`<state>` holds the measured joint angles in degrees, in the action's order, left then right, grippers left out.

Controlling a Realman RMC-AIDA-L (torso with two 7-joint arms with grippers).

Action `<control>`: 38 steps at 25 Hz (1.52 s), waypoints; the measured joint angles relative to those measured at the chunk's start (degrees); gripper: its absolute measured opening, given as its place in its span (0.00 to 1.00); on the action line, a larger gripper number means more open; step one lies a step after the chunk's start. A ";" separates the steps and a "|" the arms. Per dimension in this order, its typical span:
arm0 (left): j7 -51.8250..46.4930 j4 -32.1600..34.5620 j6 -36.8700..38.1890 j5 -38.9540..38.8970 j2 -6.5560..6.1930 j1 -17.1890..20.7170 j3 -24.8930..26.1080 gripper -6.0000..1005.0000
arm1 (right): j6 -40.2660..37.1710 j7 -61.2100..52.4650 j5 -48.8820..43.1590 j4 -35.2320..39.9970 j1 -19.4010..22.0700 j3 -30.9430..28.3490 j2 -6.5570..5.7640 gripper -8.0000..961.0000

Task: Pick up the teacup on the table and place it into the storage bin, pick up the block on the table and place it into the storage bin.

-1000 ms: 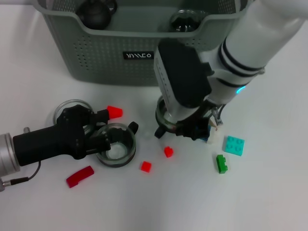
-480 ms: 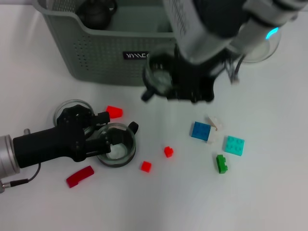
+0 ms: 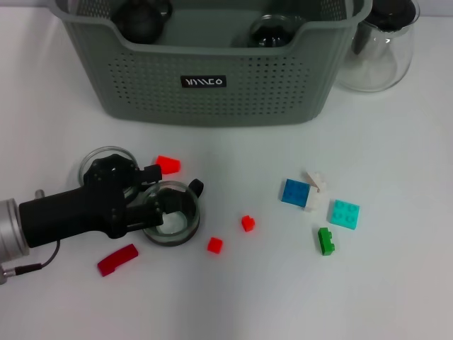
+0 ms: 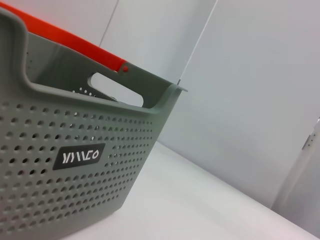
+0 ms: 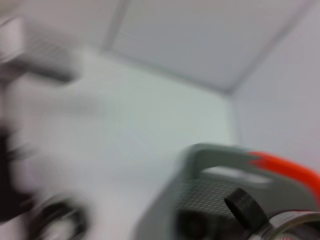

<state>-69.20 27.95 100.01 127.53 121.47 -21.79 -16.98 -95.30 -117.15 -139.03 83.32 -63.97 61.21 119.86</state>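
White table [image 3: 396,283], blocks; storage bin's [image 4: 75,200] orange edge wrist-view only.

Grey-green perforated storage bin [image 3: 212,78], black label, red, blue, green blocks [image 3: 296,193].

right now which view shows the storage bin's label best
The left wrist view: the storage bin fills it and its black label reads large. The head view shows the label smaller. The right wrist view shows the bin smeared, with its orange edge.

Plain white tabletop [image 3: 396,283], backed by pale grey wall panels [image 4: 260,90] joined at a vertical seam.
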 joint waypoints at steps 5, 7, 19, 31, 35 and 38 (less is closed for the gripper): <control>0.10 -0.01 0.01 -0.05 0.08 -0.05 0.02 0.72 | 16.42 -6.76 -3.79 -13.68 -2.46 -1.99 -1.72 0.06; 0.10 -0.06 -0.10 -0.14 0.08 -0.10 0.02 0.72 | 21.85 -7.08 -4.85 -21.38 -3.99 -1.91 -2.54 0.06; -0.14 -0.09 -0.58 -0.05 0.08 -0.50 -0.15 0.72 | 43.57 -3.89 -10.11 -51.37 -10.00 0.63 -2.66 0.06; 0.09 -0.09 -0.87 -0.16 0.08 -0.62 -0.14 0.71 | 48.16 -3.87 -10.65 -57.33 -9.57 1.81 -1.79 0.06; 0.11 -0.09 -0.88 -0.03 0.08 -0.62 -0.06 0.71 | 48.29 -3.87 -10.65 -57.39 -9.17 2.64 -1.27 0.06; 0.13 -0.09 -0.90 0.00 0.08 -0.58 -0.01 0.71 | 48.61 -3.87 -10.65 -57.44 -8.73 3.07 -1.12 0.06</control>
<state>-69.08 27.86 99.11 127.53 121.55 -22.38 -16.99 -46.69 -121.02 -149.68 25.88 -72.70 64.28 118.73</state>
